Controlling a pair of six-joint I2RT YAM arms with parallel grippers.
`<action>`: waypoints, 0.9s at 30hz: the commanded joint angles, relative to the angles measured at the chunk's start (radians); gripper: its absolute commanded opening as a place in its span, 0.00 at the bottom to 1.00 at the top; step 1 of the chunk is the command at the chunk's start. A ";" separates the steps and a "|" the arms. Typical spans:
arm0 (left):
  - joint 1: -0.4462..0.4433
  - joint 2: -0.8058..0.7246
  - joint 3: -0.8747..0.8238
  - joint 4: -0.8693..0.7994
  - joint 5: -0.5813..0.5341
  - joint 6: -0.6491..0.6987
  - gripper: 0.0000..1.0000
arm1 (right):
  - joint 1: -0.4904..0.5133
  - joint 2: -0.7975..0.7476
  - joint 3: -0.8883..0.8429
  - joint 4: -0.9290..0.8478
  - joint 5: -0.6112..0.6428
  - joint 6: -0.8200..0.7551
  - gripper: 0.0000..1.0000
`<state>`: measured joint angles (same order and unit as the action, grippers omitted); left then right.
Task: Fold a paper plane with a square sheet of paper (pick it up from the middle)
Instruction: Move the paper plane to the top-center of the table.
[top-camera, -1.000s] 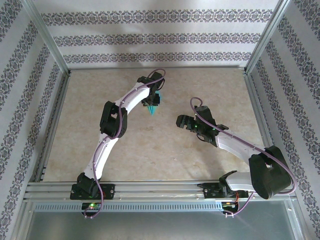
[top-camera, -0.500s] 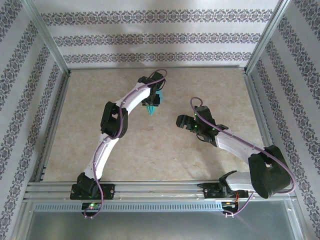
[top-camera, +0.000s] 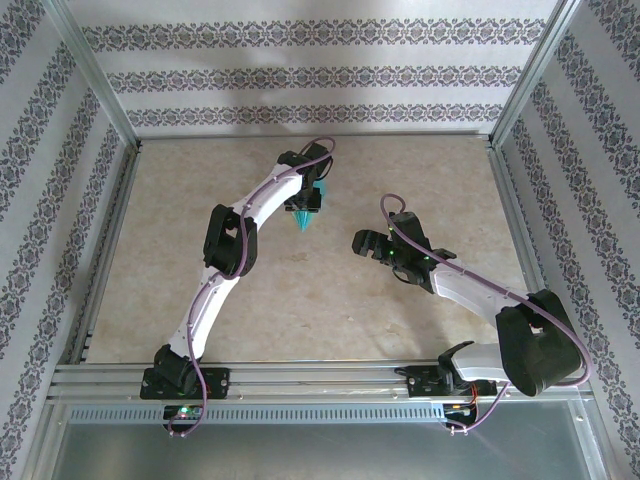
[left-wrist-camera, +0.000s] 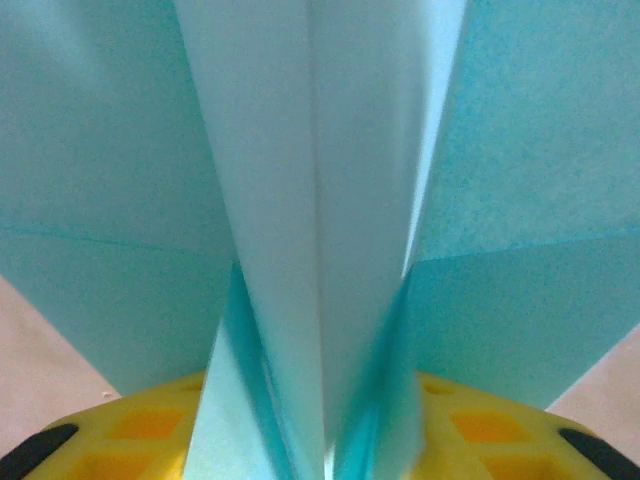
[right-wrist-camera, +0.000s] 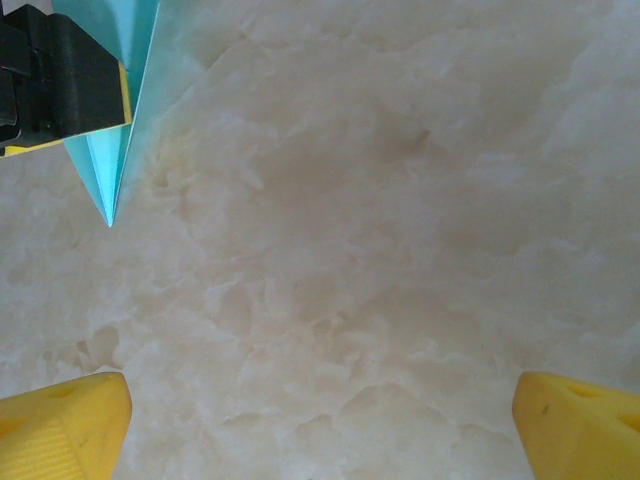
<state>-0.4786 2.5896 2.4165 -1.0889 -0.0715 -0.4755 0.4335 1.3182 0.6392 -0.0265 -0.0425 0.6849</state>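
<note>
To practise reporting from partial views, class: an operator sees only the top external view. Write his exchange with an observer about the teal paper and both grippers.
Operator: How is the square sheet of paper folded?
Observer: Left wrist view: a raised centre ridge, flaps spreading either side, its base between the left gripper's yellow fingers.
Operator: Is the right gripper open?
Observer: Yes. Right wrist view: its yellow fingertips stand wide apart over bare table.
</note>
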 joint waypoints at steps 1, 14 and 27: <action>-0.008 -0.085 0.024 -0.050 -0.037 -0.030 0.45 | -0.012 0.008 0.007 0.008 -0.007 0.015 0.98; -0.010 -0.243 -0.030 -0.012 -0.037 -0.057 0.49 | -0.019 -0.034 0.022 -0.020 0.022 -0.002 0.98; 0.024 -0.942 -0.848 0.495 -0.319 -0.021 0.83 | -0.056 -0.240 0.117 -0.104 0.314 -0.324 0.98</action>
<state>-0.4747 1.7855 1.7309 -0.7948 -0.2619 -0.5133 0.3939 1.1164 0.7357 -0.1127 0.1261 0.4931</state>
